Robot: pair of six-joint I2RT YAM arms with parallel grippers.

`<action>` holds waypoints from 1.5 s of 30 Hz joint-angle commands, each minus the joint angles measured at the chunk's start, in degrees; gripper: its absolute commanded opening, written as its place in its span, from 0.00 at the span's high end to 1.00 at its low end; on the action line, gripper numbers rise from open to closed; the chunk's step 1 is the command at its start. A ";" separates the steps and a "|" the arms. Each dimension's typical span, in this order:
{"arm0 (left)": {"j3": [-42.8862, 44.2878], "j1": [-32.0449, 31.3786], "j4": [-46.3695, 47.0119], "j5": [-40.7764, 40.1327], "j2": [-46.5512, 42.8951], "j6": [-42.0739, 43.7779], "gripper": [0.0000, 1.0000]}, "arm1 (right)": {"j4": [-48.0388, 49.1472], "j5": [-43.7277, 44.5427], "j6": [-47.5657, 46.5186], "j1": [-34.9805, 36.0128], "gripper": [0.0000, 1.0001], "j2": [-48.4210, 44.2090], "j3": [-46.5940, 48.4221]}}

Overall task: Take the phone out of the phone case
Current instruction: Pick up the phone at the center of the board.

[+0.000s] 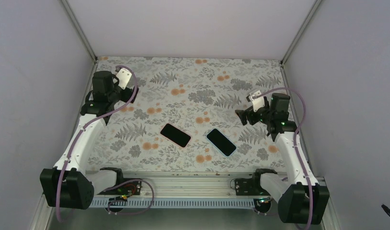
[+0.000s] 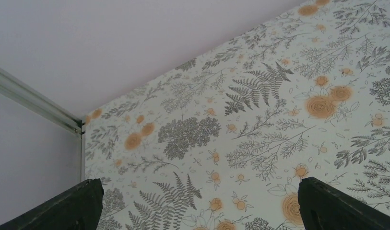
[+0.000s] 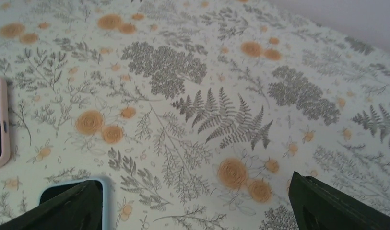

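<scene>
I am looking at two handsets, and I cannot tell which one the task means: the left phone (image 1: 175, 134) is sitting dark face up inside a pinkish case (image 3: 5, 139), and the right phone (image 1: 221, 142) is sitting the same way inside a pale blue case (image 3: 105, 201). They are lying near each other but apart, both angled, towards the near middle of the flower-patterned table (image 1: 193, 81). In each one I am seeing the coloured rim hugging the dark slab all round, so I am judging that nothing has been pulled free yet and the whole job is still ahead: picking a handset, pinning its case, and working the phone out of it. The right pincer (image 3: 193, 206) is hanging over the table on the right side, jaws spread wide with nothing between them; its camera is catching a corner of the blue case just under one fingertip and the pink case at the left border, so it is the closer of the two. The left pincer (image 2: 200, 203) is hovering far off by the back left corner, jaws likewise wide apart and holding nothing, and is facing only bare pattern and wall. Neither pincer is touching a phone or a case.
</scene>
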 commanded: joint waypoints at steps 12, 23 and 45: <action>0.31 -0.08 -1.74 2.48 -0.13 0.83 0.00 | -20.19 13.64 -8.52 18.29 0.00 6.93 3.10; -0.84 -0.07 -2.17 0.62 0.65 1.89 0.00 | -30.38 15.59 0.26 28.68 0.00 27.99 8.95; -4.27 -0.08 1.57 2.05 4.12 2.31 0.00 | -24.78 26.52 8.01 37.20 0.00 37.88 6.61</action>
